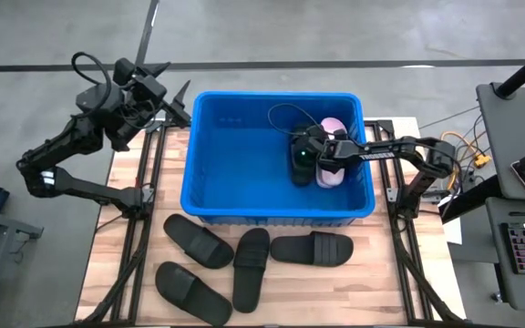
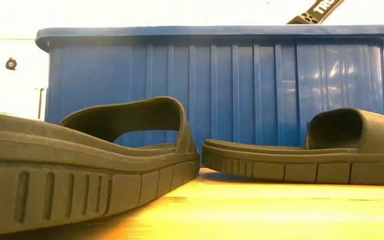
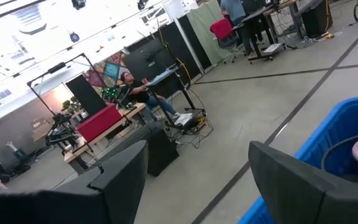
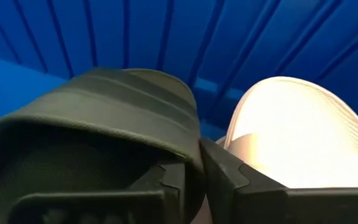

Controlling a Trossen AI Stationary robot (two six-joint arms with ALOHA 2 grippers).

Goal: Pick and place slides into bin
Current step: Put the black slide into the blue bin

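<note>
The blue bin (image 1: 276,196) stands mid-table. Inside it, a black slide (image 1: 299,157) lies next to a pale pink slide (image 1: 334,128). My right gripper (image 1: 320,157) reaches into the bin from the table's right side and is shut on the black slide (image 4: 104,106), with the pink slide (image 4: 303,124) close beside its fingers. My left gripper (image 1: 179,102) is open and empty, raised beyond the bin's far left corner; it also shows in the left wrist view (image 3: 197,155). Several more black slides (image 1: 252,267) lie sole-down on the table in front of the bin. My right gripper pinches the side of the black slide's strap (image 4: 194,155), on the side facing the pink slide. One finger (image 4: 160,183) is under the strap and the other (image 4: 235,177) is outside it. The fingers come from the table's right, slanting down. I cannot tell whether the slide rests on the bin floor.
The black slides on the table (image 1: 197,241) (image 1: 311,248) (image 1: 192,292) fill the strip between the bin and the near edge; two show close up in the low view (image 2: 85,160) (image 2: 312,153). A cable loops over the bin's far side (image 1: 285,114). Desks with equipment stand to the right.
</note>
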